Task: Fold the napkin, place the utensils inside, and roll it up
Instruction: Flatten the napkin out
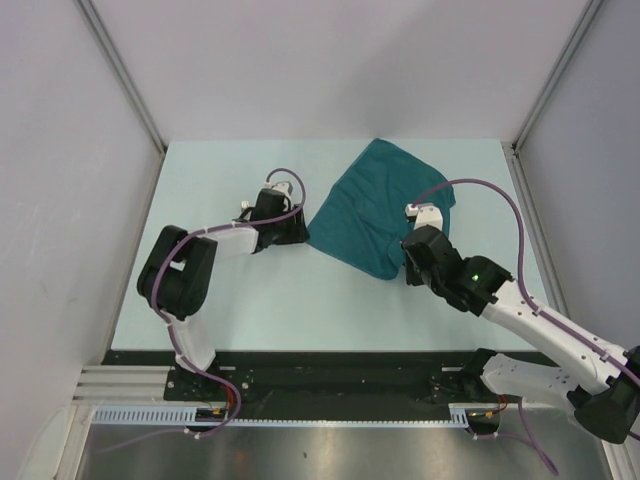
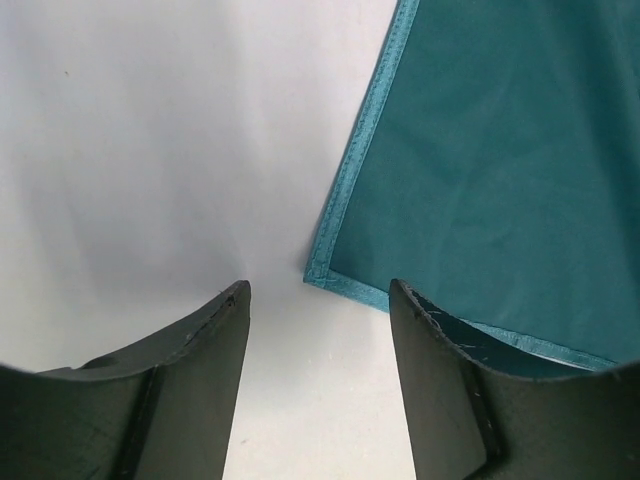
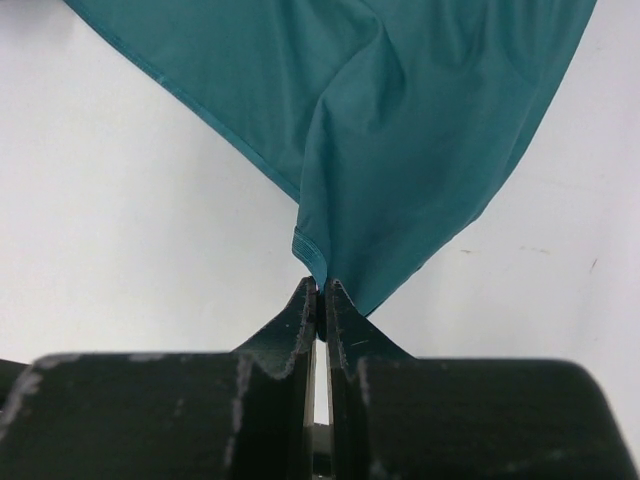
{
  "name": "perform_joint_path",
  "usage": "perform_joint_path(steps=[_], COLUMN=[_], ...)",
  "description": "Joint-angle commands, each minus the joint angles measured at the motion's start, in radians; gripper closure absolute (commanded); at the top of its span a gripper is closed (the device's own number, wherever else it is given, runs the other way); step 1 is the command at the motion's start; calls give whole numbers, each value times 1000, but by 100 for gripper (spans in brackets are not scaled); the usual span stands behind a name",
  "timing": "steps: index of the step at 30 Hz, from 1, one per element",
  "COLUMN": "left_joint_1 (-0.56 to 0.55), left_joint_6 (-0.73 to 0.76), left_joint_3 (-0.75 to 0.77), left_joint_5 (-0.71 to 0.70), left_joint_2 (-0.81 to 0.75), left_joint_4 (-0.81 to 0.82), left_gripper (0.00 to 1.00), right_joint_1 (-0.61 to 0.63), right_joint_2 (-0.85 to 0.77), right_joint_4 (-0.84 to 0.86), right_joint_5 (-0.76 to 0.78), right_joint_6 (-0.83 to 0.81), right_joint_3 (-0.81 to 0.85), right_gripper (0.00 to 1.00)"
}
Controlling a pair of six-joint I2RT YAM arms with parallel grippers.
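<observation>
Table: pale table (image 1: pixel 230 300), white walls (image 1: pixel 60 150) around it.
Napkin: teal napkin (image 1: pixel 380 200), rumpled, lying between both grippers.
Left gripper: left gripper (image 2: pixel 318 290) has its jaws apart and grips nothing; the hemmed napkin corner is just ahead of the fingertips.
Right gripper: right gripper (image 3: pixel 320 290) is pinched tight on a napkin corner; the cloth fans away from the tips.

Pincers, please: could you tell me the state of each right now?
Left pincer: open, empty, at the napkin corner.
Right pincer: shut on the napkin's edge.
</observation>
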Motion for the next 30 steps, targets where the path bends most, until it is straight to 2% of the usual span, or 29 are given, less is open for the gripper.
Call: perform_joint_path(steps=[1, 9, 14, 18, 22, 28, 30], left_joint_1=[-9, -16, -56, -101, -161, -223, -256], left_joint_6=[-18, -78, -86, -75, -52, -28, -9], left_joint_3=[59, 70, 73, 69, 72, 128, 162], left_joint_5=[4, 75, 70, 10, -124, -244, -327], left_joint_2=[37, 100, 121, 132, 141, 162, 179], left_joint_4=[-11, -8, -27, -77, -119, -222, -274], left_gripper=[38, 44, 45, 46, 46, 46, 44], right_joint_1=[6, 9, 7, 7, 7, 9, 7], right_joint_2=[-14, -13, -24, -34, -37, -42, -48], right_joint_4=[40, 52, 63, 73, 87, 98, 104], right_joint_5=[-12, -11, -11, -6, -12, -20, -22], right_joint_6=[41, 25, 25, 21, 20, 15, 17], right_joint_3=[8, 12, 1, -8, -15, -26, -28], right_gripper=[100, 100, 100, 100, 100, 100, 100])
